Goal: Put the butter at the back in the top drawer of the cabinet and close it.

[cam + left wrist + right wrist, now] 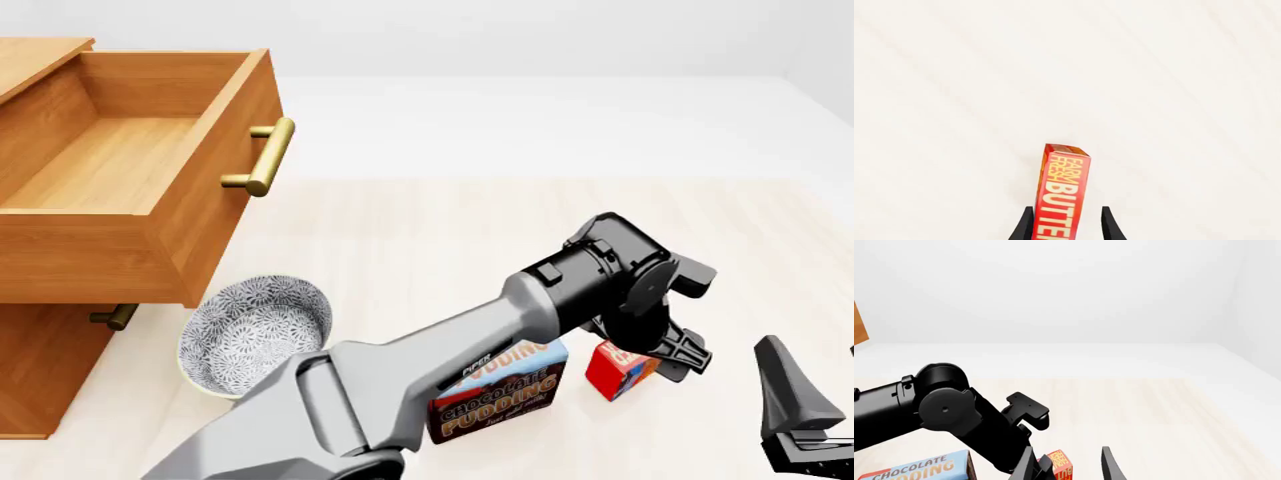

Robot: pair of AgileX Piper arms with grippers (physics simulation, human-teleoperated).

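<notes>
Left gripper (1066,225): mine; fingers straddle the butter, jaws apart w/ slim gaps each side, not clamped.
Butter (1062,195): red box standing on the table betw. my left fingertips; reads "FARM FRESH BUTTER" in yellow & white.
Pudding box (505,392): just beside my left gripper, twd the cabinet; reads "CHOCOLATE PUDDING".
Top drawer (147,215): pulled out, well away from my left gripper.
Bowl (254,330): patterned, below the drawer.
Right gripper (1066,467): mine; jaws apart, holding nothing, near the butter.
</notes>
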